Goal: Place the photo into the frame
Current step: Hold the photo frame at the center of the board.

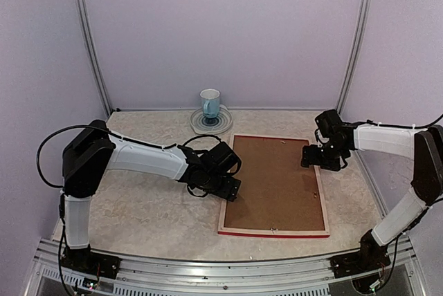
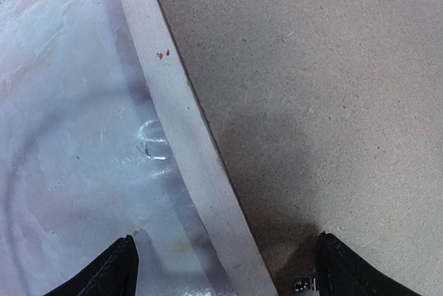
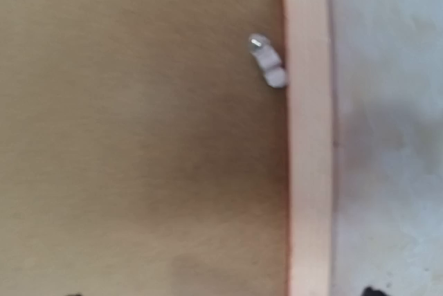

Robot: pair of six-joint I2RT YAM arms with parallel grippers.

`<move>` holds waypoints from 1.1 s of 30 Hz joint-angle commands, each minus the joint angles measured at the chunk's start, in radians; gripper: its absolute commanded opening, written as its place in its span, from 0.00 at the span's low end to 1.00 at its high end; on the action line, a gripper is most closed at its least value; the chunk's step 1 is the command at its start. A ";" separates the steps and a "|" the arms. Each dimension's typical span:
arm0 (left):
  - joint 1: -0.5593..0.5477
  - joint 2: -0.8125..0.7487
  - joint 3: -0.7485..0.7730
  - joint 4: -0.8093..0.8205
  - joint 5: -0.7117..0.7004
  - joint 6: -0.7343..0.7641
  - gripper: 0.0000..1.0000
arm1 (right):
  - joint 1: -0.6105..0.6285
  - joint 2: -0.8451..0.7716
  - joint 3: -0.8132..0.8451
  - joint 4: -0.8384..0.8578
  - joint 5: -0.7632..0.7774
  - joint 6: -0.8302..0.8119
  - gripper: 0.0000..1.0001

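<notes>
The frame (image 1: 273, 232) lies face down on the table, pale wood reverse up, red edge showing at the front. A plain brown backing board (image 1: 273, 182) fills it. The photo is hidden. My left gripper (image 1: 232, 189) is open low over the frame's left rail (image 2: 181, 123); one finger (image 2: 111, 272) is over the table, the other over the board (image 2: 311, 88). My right gripper (image 1: 308, 158) hovers at the frame's far right rail (image 3: 308, 137), with only the fingertips showing, wide apart, at the view's bottom edge. It holds nothing.
A blue-and-white mug (image 1: 210, 102) stands on a saucer (image 1: 197, 124) at the back, just beyond the frame's far left corner. A small metal retaining tab (image 3: 268, 69) lies on the board beside the right rail. Enclosure walls surround the table.
</notes>
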 commanded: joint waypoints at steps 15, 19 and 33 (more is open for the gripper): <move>-0.003 0.020 -0.029 -0.001 0.002 -0.020 0.87 | 0.178 0.035 0.011 0.169 -0.171 -0.001 0.14; -0.004 -0.005 -0.038 0.009 -0.001 -0.022 0.87 | 0.211 0.084 0.022 0.194 -0.172 0.010 0.13; -0.009 -0.075 -0.059 0.021 0.005 -0.029 0.88 | 0.228 0.222 0.004 0.226 -0.190 0.032 0.10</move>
